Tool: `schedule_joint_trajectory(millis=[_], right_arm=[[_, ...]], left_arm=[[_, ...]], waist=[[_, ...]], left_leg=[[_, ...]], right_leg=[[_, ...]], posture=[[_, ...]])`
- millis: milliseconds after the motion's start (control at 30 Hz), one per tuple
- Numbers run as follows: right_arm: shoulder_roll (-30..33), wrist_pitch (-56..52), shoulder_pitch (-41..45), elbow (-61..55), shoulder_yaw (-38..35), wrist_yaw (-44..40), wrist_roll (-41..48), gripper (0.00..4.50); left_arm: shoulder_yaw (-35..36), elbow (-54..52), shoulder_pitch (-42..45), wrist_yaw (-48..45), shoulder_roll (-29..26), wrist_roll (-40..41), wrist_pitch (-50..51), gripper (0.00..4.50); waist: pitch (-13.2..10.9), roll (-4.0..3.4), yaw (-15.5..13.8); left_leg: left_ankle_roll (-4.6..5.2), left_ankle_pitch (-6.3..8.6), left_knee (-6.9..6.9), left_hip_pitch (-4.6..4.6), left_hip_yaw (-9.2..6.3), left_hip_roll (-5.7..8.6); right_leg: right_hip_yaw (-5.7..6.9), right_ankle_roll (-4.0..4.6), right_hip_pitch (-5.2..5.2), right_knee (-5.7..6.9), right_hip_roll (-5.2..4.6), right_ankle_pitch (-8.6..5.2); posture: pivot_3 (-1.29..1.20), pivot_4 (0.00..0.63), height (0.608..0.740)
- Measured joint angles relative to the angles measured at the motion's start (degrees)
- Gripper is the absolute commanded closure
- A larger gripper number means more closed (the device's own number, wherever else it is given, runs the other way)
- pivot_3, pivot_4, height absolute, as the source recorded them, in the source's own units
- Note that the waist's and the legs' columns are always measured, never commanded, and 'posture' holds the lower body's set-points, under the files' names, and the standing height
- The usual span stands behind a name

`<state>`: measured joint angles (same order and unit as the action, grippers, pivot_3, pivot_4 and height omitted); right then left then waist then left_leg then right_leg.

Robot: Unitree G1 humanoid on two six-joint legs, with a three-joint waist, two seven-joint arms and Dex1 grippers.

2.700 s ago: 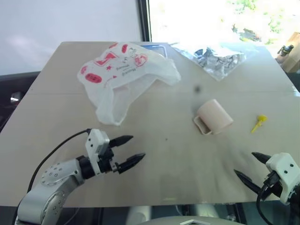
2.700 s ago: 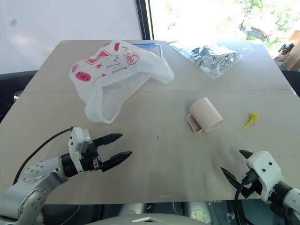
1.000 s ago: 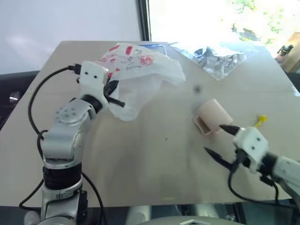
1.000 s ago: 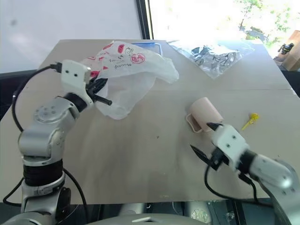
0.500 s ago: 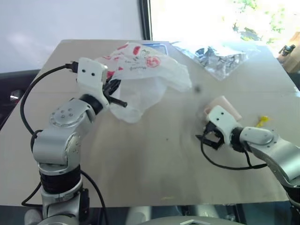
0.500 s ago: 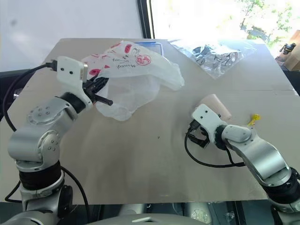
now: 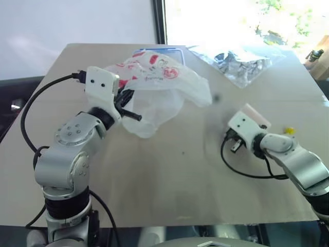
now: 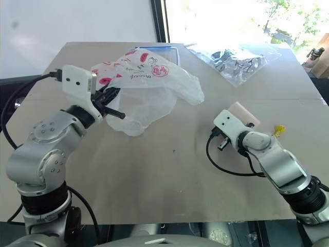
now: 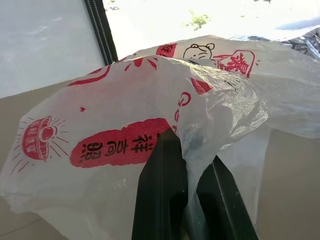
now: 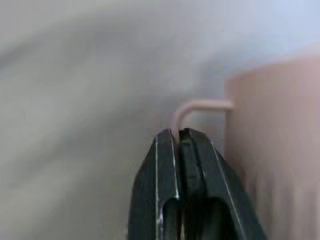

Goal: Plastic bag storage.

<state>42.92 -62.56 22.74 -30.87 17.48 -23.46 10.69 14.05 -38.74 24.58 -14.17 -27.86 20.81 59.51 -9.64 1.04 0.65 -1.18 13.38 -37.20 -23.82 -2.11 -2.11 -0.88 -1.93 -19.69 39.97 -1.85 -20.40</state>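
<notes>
The plastic bag (image 7: 163, 77), thin white film with red prints, hangs raised over the far left of the table (image 7: 169, 180). My left gripper (image 7: 128, 105) is shut on a bunched fold of it, and the wrist view has the film pinched between the black fingers (image 9: 165, 170). To the right lies the beige cup (image 7: 255, 114) on its side. My right gripper (image 10: 179, 134) is shut on the cup's thin handle (image 10: 202, 105), with the cup body (image 10: 272, 150) just beside the fingers. From the head views the white wrist housing (image 7: 241, 125) hides most of the cup.
A clear bag of silvery contents (image 7: 241, 64) lies at the far right of the table. A small yellow piece (image 7: 289, 131) sits just right of the cup. A blue-rimmed flat thing (image 7: 160, 51) peeks out behind the plastic bag.
My right gripper reached forward to the cup and shut on its handle, having been open a second ago. The left gripper stays shut on the bag, which has barely shifted.
</notes>
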Motion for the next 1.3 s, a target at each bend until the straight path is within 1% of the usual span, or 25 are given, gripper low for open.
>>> schedule_joint_trajectory(millis=[33,67,167,233,267,367,433,467,500,533,567,700,767,833,900,967,1000,1067,1133,1167,1200,1233,1267,1300], right_arm=[[-0.1,0.54,-0.65,-0.15,0.25,-0.34,0.0,4.44],[-1.6,1.85,-1.53,-0.78,-1.85,-2.02,1.49,4.44],[-4.91,2.33,-1.22,-4.06,-3.82,-5.97,6.7,4.44],[-6.87,2.3,0.64,-5.85,-3.77,-8.88,10.24,4.44],[-7.93,2.31,2.96,-6.41,-2.98,-10.11,11.54,4.44],[-10.88,3.29,7.72,-4.79,-0.24,-11.06,11.66,4.44],[-16.44,6.52,13.35,2.68,4.8,-11.18,9.42,4.44],[-19.62,9.53,16.32,8.45,7.2,-11.27,7.57,4.44],[-20.44,10.79,17.3,10.62,8.06,-11.41,7.03,4.44],[-21.54,14.62,19.28,15.31,10.33,-12.29,5.07,4.44],[-23.31,20.37,22.37,23.46,12.99,-13.6,1.86,4.44],[-28.94,32.22,28.25,39.84,15.23,-15.68,-4.11,4.44],[-31.77,37.78,31.55,46.49,15.42,-16.23,-6.18,4.44],[-33.33,43.13,33.46,51.55,15.33,-16.19,-8.18,4.44],[-36.04,50.44,36.27,60.3,14.91,-16.41,-10.22,4.44],[-38.22,57.15,38.26,68.01,14.16,-17.81,-11.47,3.8],[-39.83,60.04,38.99,71.92,12.97,-18.19,-11.55,3.56],[-42.34,64.67,39.64,77.69,10.7,-17.62,-11.84,2.56],[-42.82,67.25,39.75,79.58,9.39,-17.7,-12.28,1.67],[-42.24,68.07,39.68,79.26,8.85,-18.42,-12.41,1.08],[-41.36,68.55,39.38,77.77,8.34,-19.23,-12.47,0.62],[-40.21,68.8,38.22,74.36,7.77,-20.41,-12.35,0.11],[-39.55,68.85,37.42,72.15,7.23,-21.18,-12.14,0.04],[-37.87,67.27,35.4,67.23,6.23,-22.69,-11.13,0.04]], left_arm=[[0.27,0.02,0.16,0.23,0.32,0.75,0.5,4.5],[2.33,0.1,2.05,0.69,2.77,2.84,3.39,4.5],[4.21,0.56,4.36,0.88,3.9,5.74,7.04,4.5],[5.68,1.17,5.79,0.88,4.94,8.07,9.65,4.5],[6.67,1.61,6.85,0.9,5.42,9.52,11.48,4.5],[8.46,2.17,8.49,1.01,5.79,11.28,14.27,4.5],[11.76,2.75,10.48,0.27,6.6,15.19,18.59,4.5],[13.11,2.93,11.56,-1.01,6.98,18.29,21.2,4.5],[13.62,2.94,11.77,-1.6,6.96,19.52,22.26,4.5],[14.71,2.82,11.85,-2.82,6.25,21.74,24.43,4.5],[15.65,2.82,11.84,-4.31,4.03,24.07,27.41,4.5],[17.59,1.6,10.67,-6.71,1.69,30.52,32.46,4.5],[17.76,1.04,8.87,-6.92,0.95,33.26,32.89,4.5],[18.92,0.91,8.25,-6.37,0.77,34.72,32.89,4.5],[19.93,0.74,7.49,-4.99,1.09,36.58,32.89,4.5],[20.38,0.47,6.48,-3.22,1.54,37.64,32.89,4.5],[20.55,0.11,6.03,-2.3,1.9,37.89,32.89,4.5],[20.92,-0.46,5.65,-0.72,2.64,38.03,32.89,4.5],[20.99,-0.69,5.62,0.44,3.38,38.36,32.88,4.5],[20.99,-0.75,5.64,1.07,3.94,38.59,32.86,4.5],[20.51,-0.71,5.67,1.8,4.46,38.59,32.77,4.5],[19.72,-0.54,5.73,2.5,4.68,38.4,32.51,4.5],[19.64,-0.47,5.73,3.02,4.71,38.19,32.37,4.5],[19.32,-0.04,6.05,4.01,5.06,37.61,31.82,4.5]], waist=[[-0.01,0.0,0.02],[-0.03,0.05,0.0],[-0.05,0.06,0.4],[-0.08,0.04,0.45],[-0.09,0.05,0.44],[-0.09,0.07,0.41],[-0.1,0.09,0.64],[-0.12,0.1,0.88],[-0.12,0.11,0.92],[-0.13,0.13,0.98],[-0.19,0.2,1.31],[-0.24,0.26,1.57],[-0.24,0.26,1.83],[-0.24,0.26,1.8],[-0.24,0.26,1.8],[-0.24,0.26,1.78],[-0.24,0.27,1.75],[-0.24,0.27,1.7],[-0.24,0.27,1.55],[-0.24,0.27,1.48],[-0.24,0.27,1.46],[-0.24,0.27,1.39],[-0.25,0.27,1.41],[-0.24,0.27,1.4]], left_leg=[[-0.03,-0.02,0.01,-0.01,0.01,0.0],[-0.03,-0.02,0.0,-0.01,0.0,-0.01],[-0.03,-0.01,0.01,0.02,0.02,0.0],[-0.03,-0.02,0.01,0.02,0.01,-0.01],[-0.03,-0.02,0.01,0.02,-0.02,0.0],[-0.04,-0.02,0.0,0.04,-0.01,0.0],[-0.06,-0.03,0.0,0.1,0.05,0.01],[-0.07,-0.04,0.0,0.06,0.0,-0.01],[-0.07,-0.04,-0.01,0.06,0.0,0.0],[-0.07,-0.04,0.0,0.05,-0.02,-0.01],[-0.08,-0.05,0.03,0.02,0.02,0.01],[-0.08,-0.05,0.05,-0.02,0.08,-0.03],[-0.09,-0.05,0.07,0.0,0.12,-0.04],[-0.09,-0.05,0.07,0.0,0.03,-0.08],[-0.1,-0.05,0.07,0.02,0.04,-0.07],[-0.1,-0.05,0.05,0.02,0.06,-0.06],[-0.1,-0.05,0.04,0.01,0.07,-0.06],[-0.1,-0.05,0.04,0.0,0.06,-0.06],[-0.1,-0.05,0.03,-0.01,0.04,-0.06],[-0.1,-0.05,0.02,-0.01,0.03,-0.05],[-0.1,-0.05,0.02,-0.01,0.03,-0.05],[-0.11,-0.05,0.02,-0.01,0.02,-0.05],[-0.11,-0.05,0.02,-0.01,0.03,-0.05],[-0.11,-0.05,0.04,-0.01,0.02,-0.06]], right_leg=[[-0.01,0.0,-0.01,0.01,0.0,0.0],[0.0,0.0,0.0,0.01,0.01,0.0],[-0.05,0.0,-0.01,0.03,0.07,0.0],[-0.04,0.0,-0.02,0.04,0.08,0.0],[-0.02,0.0,-0.02,0.04,0.09,0.0],[-0.02,0.0,-0.02,0.04,0.08,0.0],[0.01,0.0,-0.03,0.07,0.1,0.0],[0.02,0.0,-0.08,0.11,0.07,0.0],[0.01,0.0,-0.08,0.1,0.06,0.0],[0.02,0.0,-0.09,0.09,0.02,0.0],[0.04,0.0,-0.13,0.06,0.04,0.0],[0.04,0.0,-0.16,0.0,-0.07,0.0],[0.01,0.0,-0.21,0.03,-0.06,0.0],[0.01,0.0,-0.19,0.03,-0.05,0.0],[-0.01,0.0,-0.18,0.06,-0.05,0.01],[-0.02,0.0,-0.17,0.05,-0.06,0.01],[-0.02,0.0,-0.16,0.04,-0.07,0.01],[-0.02,0.0,-0.15,0.03,-0.09,0.01],[-0.02,0.0,-0.15,0.03,-0.1,0.01],[-0.02,-0.01,-0.14,0.03,-0.11,0.01],[-0.02,-0.01,-0.13,0.03,-0.11,0.01],[-0.02,-0.01,-0.12,0.03,-0.11,0.01],[-0.03,-0.01,-0.13,0.04,-0.11,0.01],[-0.02,-0.01,-0.13,0.04,-0.1,0.01]], posture=[[0.0,0.15,0.74],[0.0,0.15,0.74],[0.0,0.15,0.74],[0.0,0.15,0.74],[0.0,0.15,0.74],[0.0,0.15,0.74],[0.0,0.15,0.74],[0.0,0.15,0.74],[0.0,0.15,0.74],[0.0,0.15,0.74],[0.0,0.15,0.74],[0.0,0.15,0.74],[0.0,0.15,0.74],[0.0,0.15,0.74],[0.0,0.15,0.74],[0.0,0.15,0.74],[0.0,0.15,0.74],[0.0,0.15,0.74],[0.0,0.15,0.74],[0.0,0.15,0.74],[0.0,0.15,0.74],[0.0,0.15,0.74],[0.0,0.15,0.74],[0.0,0.15,0.74]])
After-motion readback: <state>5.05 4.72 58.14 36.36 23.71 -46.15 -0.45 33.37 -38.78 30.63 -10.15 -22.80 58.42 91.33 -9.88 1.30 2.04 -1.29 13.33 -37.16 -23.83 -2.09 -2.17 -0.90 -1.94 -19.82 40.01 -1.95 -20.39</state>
